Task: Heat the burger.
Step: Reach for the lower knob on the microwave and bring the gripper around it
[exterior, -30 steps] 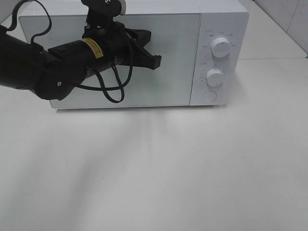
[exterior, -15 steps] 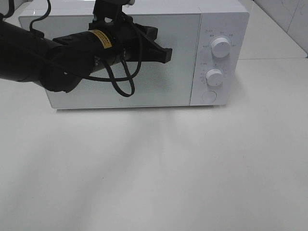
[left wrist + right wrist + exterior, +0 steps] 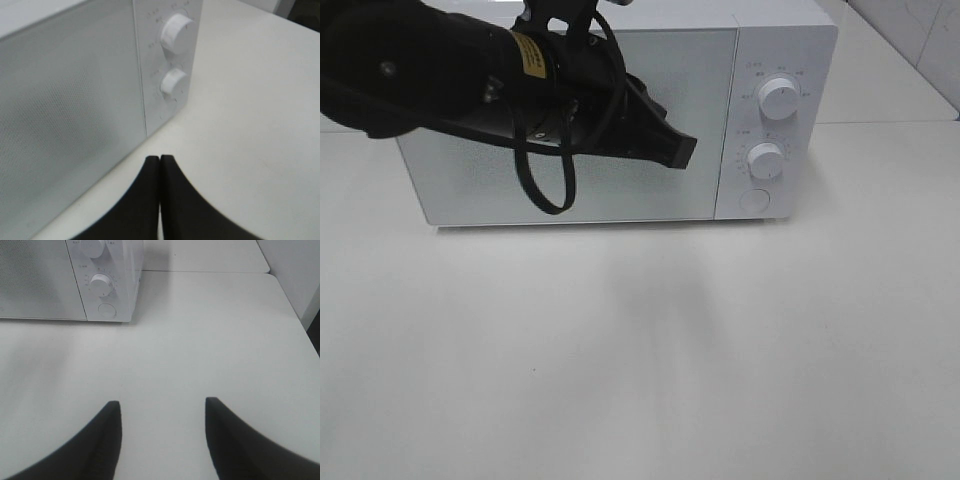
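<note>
No burger shows in any view. A white microwave [image 3: 620,120] stands at the back of the table with its door closed; it also shows in the left wrist view [image 3: 75,95] and the right wrist view [image 3: 60,285]. Its panel has two white knobs [image 3: 779,97] and a round button [image 3: 754,200]. My left gripper [image 3: 680,152] is shut and empty, held in front of the door near the control panel; its fingertips [image 3: 152,167] touch each other. My right gripper [image 3: 162,407] is open and empty over the bare table, off to the right of the microwave.
The white table [image 3: 650,350] spreads in front of the microwave. The left arm's black cable [image 3: 545,190] loops in front of the door. The table's far right edge [image 3: 292,310] shows in the right wrist view.
My left arm has risen and reached right across the microwave door, bringing the shut gripper closer to the control panel.
</note>
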Motion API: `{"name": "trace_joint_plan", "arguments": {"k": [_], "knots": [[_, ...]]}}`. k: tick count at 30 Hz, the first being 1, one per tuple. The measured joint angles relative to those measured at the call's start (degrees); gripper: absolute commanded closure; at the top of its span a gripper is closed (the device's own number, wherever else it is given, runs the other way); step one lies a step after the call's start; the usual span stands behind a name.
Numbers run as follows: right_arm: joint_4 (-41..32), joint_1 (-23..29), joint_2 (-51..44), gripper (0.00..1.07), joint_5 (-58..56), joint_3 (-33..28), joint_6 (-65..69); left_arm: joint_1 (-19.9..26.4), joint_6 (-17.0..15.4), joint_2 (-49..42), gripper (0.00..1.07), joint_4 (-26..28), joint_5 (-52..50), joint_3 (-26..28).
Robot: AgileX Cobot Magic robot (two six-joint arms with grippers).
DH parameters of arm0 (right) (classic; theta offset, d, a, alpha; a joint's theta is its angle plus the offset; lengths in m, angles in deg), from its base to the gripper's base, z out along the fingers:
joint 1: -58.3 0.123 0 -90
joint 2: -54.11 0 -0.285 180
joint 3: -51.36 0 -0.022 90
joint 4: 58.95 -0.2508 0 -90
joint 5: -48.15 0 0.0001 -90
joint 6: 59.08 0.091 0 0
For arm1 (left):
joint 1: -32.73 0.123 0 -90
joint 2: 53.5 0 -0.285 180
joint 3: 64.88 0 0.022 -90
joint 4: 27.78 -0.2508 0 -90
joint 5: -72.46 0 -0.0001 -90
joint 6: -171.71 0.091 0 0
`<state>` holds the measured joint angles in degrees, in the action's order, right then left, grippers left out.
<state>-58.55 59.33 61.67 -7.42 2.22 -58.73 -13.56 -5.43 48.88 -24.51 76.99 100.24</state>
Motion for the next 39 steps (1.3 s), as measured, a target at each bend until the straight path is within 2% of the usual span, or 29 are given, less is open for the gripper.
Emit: {"name": "trace_joint_plan", "arguments": {"k": [1, 4, 6, 7, 8, 9, 10, 11, 12, 13, 14, 15, 16, 17, 20, 24, 26, 28, 31, 33, 35, 36, 38, 39], "knots": [[0.00, 0.00, 0.00, 0.54, 0.00, 0.00, 0.00, -0.57, 0.00, -1.83, 1.07, 0.17, 5.21, 0.00], [0.00, 0.00, 0.00, 0.54, 0.00, 0.00, 0.00, -0.74, -0.06, -2.46, 1.07, 0.23, 7.16, 0.00], [0.00, 0.00, 0.00, 0.54, 0.00, 0.00, 0.00, -0.92, -1.49, -5.16, 1.07, 1.20, 15.53, 0.00], [0.00, 0.00, 0.00, 0.54, 0.00, 0.00, 0.00, -0.92, -1.49, -5.16, 1.07, 1.20, 15.53, 0.00], [0.00, 0.00, 0.00, 0.54, 0.00, 0.00, 0.00, -0.92, -2.23, -5.73, 1.02, 1.32, 17.70, 0.06], [0.00, 0.00, 0.00, 0.54, 0.00, 0.00, 0.00, -0.92, -3.38, -6.76, 0.88, 1.38, 21.43, 0.17], [0.00, 0.00, 0.00, 0.54, 0.00, 0.00, 0.00, -0.92, -3.38, -6.76, 0.88, 1.38, 21.43, 0.17], [0.00, 0.00, 0.00, 0.54, 0.00, 0.00, 0.00, -0.92, -3.95, -7.33, 0.76, 1.38, 23.15, 0.17], [0.00, 0.00, 0.00, 0.54, 0.00, 0.00, 0.00, -0.92, -4.87, -8.31, 0.45, 1.38, 25.90, 0.29], [0.00, 0.00, 0.00, 0.54, 0.00, 0.00, 0.00, -0.92, -4.87, -8.31, 0.45, 1.38, 25.90, 0.29], [0.00, 0.00, 0.00, 0.54, 0.00, 0.00, 0.00, -0.92, -6.42, -9.22, 0.26, 1.38, 28.19, 0.29], [0.00, 0.00, 0.00, 0.54, 0.00, 0.00, 0.00, -0.92, -6.42, -9.22, 0.26, 1.38, 28.19, 0.29], [0.00, 0.00, 0.00, 0.54, 0.00, 0.00, 0.00, -0.92, -7.56, -9.51, 0.05, 1.15, 29.51, 0.29], [0.00, 0.00, 0.00, 0.54, 0.00, 0.00, 0.00, -0.92, -9.80, -10.20, 0.05, 0.17, 31.86, 0.29], [0.00, 0.00, 0.00, 0.54, 0.00, 0.00, 0.00, -0.40, -11.40, -11.52, 0.05, -0.69, 34.55, 0.29], [0.00, 0.00, 0.00, 0.54, 0.00, 0.00, 0.00, 1.60, -11.97, -13.52, 0.05, -0.92, 36.84, 0.29], [0.00, 0.00, 0.00, 0.54, 0.00, 0.00, 0.00, 4.98, -12.26, -15.64, 0.05, -1.09, 40.22, 0.29], [0.00, 0.00, 0.00, 0.54, 0.00, 0.00, 0.00, 6.30, -12.32, -16.16, 0.05, -1.20, 41.31, 0.29], [0.00, 0.00, 0.00, 0.54, 0.00, 0.00, 0.00, 10.89, -11.86, -19.37, 0.05, -1.49, 46.18, 0.29], [0.00, 0.00, 0.00, 0.54, 0.00, 0.00, 0.00, 11.75, -11.29, -20.17, 0.05, -1.49, 47.27, 0.29], [0.00, 0.00, 0.00, 0.54, 0.00, 0.00, 0.00, 15.47, -9.57, -23.15, 0.05, -1.49, 49.85, 0.29], [0.00, 0.00, 0.00, 0.54, 0.00, 0.00, 0.00, 15.47, -9.57, -23.15, 0.05, -1.49, 49.85, 0.29], [0.00, 0.00, 0.00, 0.54, 0.00, 0.00, 0.00, 20.05, -7.16, -25.44, 0.05, -1.49, 52.08, 0.29], [0.00, 0.00, 0.00, 0.54, 0.00, 0.00, 0.00, 20.05, -7.16, -25.44, 0.05, -1.49, 52.08, 0.29]]}}
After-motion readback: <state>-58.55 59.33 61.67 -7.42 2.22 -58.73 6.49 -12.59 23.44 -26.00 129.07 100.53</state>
